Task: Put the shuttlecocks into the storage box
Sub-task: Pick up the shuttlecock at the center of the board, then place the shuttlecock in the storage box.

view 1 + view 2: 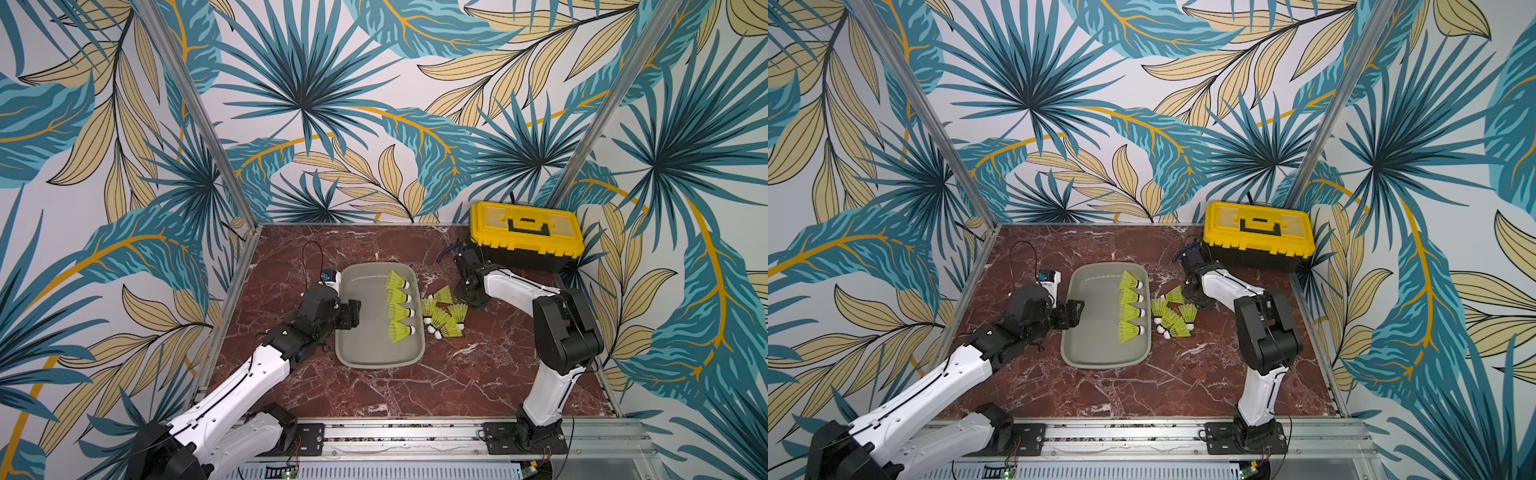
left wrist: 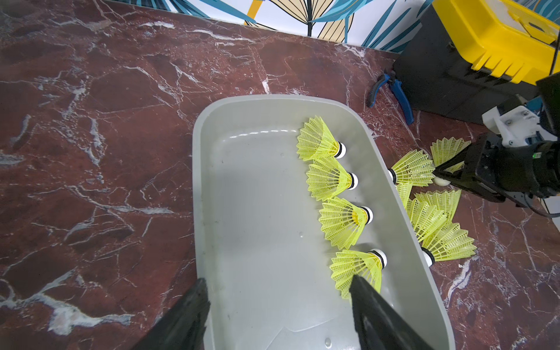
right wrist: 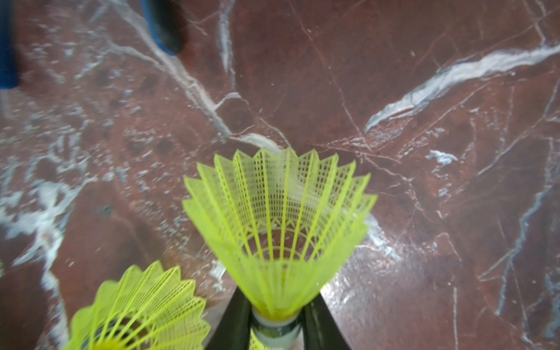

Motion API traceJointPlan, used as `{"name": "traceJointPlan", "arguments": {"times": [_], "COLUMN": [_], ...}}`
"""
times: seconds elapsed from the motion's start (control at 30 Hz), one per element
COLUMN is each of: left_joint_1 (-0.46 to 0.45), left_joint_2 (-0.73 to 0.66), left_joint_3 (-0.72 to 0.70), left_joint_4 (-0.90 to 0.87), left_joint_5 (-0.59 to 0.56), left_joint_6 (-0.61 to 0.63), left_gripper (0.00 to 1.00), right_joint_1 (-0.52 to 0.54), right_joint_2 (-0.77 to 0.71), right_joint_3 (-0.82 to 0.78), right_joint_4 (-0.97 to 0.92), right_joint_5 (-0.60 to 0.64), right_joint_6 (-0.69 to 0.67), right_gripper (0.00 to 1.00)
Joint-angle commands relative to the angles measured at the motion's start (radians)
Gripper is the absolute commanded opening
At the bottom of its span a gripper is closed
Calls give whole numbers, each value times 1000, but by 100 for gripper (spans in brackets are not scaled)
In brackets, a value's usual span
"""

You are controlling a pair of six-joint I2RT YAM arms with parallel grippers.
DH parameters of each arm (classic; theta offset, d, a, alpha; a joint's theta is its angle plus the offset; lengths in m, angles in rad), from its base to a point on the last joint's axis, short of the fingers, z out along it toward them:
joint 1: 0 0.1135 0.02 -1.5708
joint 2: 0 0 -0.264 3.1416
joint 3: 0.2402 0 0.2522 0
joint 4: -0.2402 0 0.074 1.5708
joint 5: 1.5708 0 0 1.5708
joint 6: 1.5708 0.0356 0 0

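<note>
The grey storage box [image 1: 365, 332] [image 1: 1096, 336] [image 2: 257, 212] lies mid-table, with several yellow-green shuttlecocks [image 1: 400, 312] [image 2: 342, 221] in a row along its right side. Several more shuttlecocks [image 1: 441, 322] [image 1: 1173, 322] [image 2: 439, 239] lie heaped on the marble just right of it. At the heap's far side my right gripper [image 1: 466, 300] [image 1: 1198, 300] [image 3: 277, 315] is shut on the base of one shuttlecock [image 3: 278, 218], low over the marble. That shuttlecock's skirt points away from the fingers. My left gripper [image 1: 355, 313] [image 1: 1075, 313] [image 2: 278, 291] hangs open and empty over the box's left rim.
A black toolbox with a yellow lid [image 1: 525, 232] [image 1: 1258, 228] stands in the back right corner. Blue-handled pliers [image 2: 394, 91] lie just left of it, close behind the right wrist. Patterned walls close three sides, and a metal rail [image 1: 395, 436] runs along the front.
</note>
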Motion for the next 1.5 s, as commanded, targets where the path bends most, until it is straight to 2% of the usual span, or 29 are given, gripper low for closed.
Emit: {"name": "traceJointPlan", "arguments": {"times": [0.0, 0.2, 0.33, 0.5, 0.67, 1.0, 1.13, 1.47], "left_joint_1": [9, 8, 9, 9, 8, 9, 8, 9], "left_joint_2": [-16, -18, -16, -11, 12, 63, 72, 148], "left_joint_3": [-1, 13, 36, 69, 108, 193, 221, 360], "left_joint_4": [-13, -28, -45, -56, -59, -80, -90, -156], "left_joint_5": [16, 60, 80, 102, 139, 225, 248, 340], "left_joint_6": [19, 35, 63, 98, 129, 188, 221, 352], "left_gripper": [76, 76, 76, 76, 76, 76, 76, 76], "right_joint_1": [-3, -1, 1, 9, 11, 13, 18, 56], "right_joint_2": [-43, -128, -196, -319, -424, -521, -534, -527], "right_joint_3": [-54, -134, -185, -307, -371, -377, -349, -302], "right_joint_4": [54, 127, 188, 346, 431, 411, 359, 273], "right_joint_5": [-47, -81, -137, -259, -412, -685, -729, -752], "right_joint_6": [-75, -181, -333, -547, -665, -850, -890, -981], "right_gripper": [19, 18, 19, 20, 20, 19, 17, 16]}}
